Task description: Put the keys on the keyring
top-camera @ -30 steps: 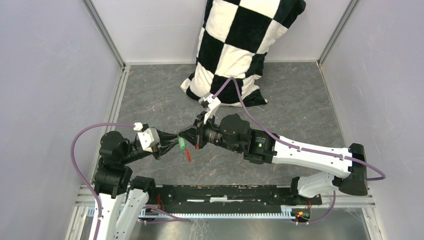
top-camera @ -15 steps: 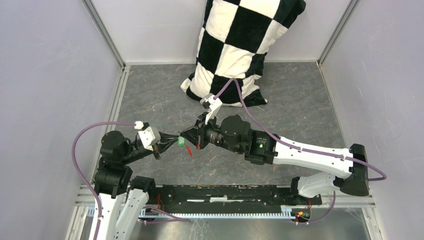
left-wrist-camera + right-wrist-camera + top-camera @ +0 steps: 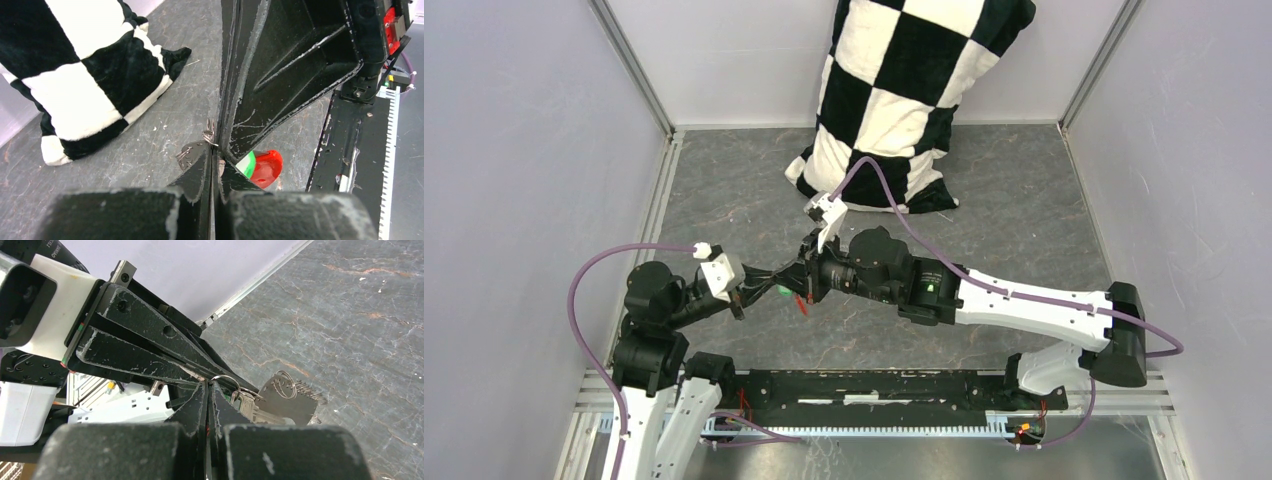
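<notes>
Both grippers meet tip to tip at the centre-left of the table. My left gripper (image 3: pixel 786 283) (image 3: pixel 214 150) is shut, with the keyring's silver wire ring (image 3: pixel 210 132) pinched right at its tips. My right gripper (image 3: pixel 805 280) (image 3: pixel 207 385) is shut too; the same ring (image 3: pixel 227 380) arcs out from its tips, and a sliver of red shows between its jaws. The keyring's grey fob (image 3: pixel 290 395) (image 3: pixel 192 155) hangs beside them. The green key head (image 3: pixel 782 291) (image 3: pixel 246 164) and the red key head (image 3: pixel 802 303) (image 3: pixel 267 167) sit just under the fingertips. A metal blade (image 3: pixel 255 410) hangs off the ring.
A black-and-white checkered pillow (image 3: pixel 904 90) (image 3: pixel 85 85) leans against the back wall. Grey walls with metal frames close in the left, right and back. A black rail (image 3: pixel 874 385) runs along the near edge between the arm bases.
My left gripper closed at the ring. The right arm pushed a little to the left, and the green and red heads stayed almost where they were.
</notes>
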`<state>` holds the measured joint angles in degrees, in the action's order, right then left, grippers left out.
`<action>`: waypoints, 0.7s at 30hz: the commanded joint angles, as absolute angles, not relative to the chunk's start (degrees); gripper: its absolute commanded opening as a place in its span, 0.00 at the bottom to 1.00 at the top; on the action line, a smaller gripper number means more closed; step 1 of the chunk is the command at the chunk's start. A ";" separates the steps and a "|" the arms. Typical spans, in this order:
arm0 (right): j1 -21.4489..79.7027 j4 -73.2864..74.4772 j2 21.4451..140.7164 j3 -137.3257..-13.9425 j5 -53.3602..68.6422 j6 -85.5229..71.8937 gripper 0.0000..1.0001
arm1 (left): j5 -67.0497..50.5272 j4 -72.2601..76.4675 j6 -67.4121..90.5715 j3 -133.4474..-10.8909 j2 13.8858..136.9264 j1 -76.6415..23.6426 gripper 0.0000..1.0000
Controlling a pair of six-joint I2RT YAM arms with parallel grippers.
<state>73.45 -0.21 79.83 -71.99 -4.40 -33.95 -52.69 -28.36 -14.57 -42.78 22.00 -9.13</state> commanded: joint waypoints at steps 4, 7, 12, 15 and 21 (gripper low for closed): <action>73.97 -0.96 81.94 -76.94 -0.11 -33.32 0.00 | -56.70 -27.50 -16.78 -45.04 21.46 -9.32 0.02; 73.95 -0.17 82.21 -77.72 1.48 -32.97 0.00 | -58.91 -27.36 -17.16 -45.11 21.37 -9.32 0.02; 73.34 2.68 81.54 -77.94 3.81 -32.30 0.00 | -65.98 -27.49 -19.14 -45.60 21.03 -9.32 0.02; 72.84 4.08 81.17 -78.54 6.80 -31.70 0.05 | -68.92 -27.64 -20.61 -45.94 20.98 -9.32 0.02; 72.60 6.23 80.60 -80.06 10.63 -30.68 0.20 | -72.14 -27.54 -22.30 -46.40 21.24 -9.32 0.02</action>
<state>72.58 8.05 80.60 -77.19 6.15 -31.79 -63.40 -30.72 -19.42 -43.38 21.63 -8.75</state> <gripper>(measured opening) 0.172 0.028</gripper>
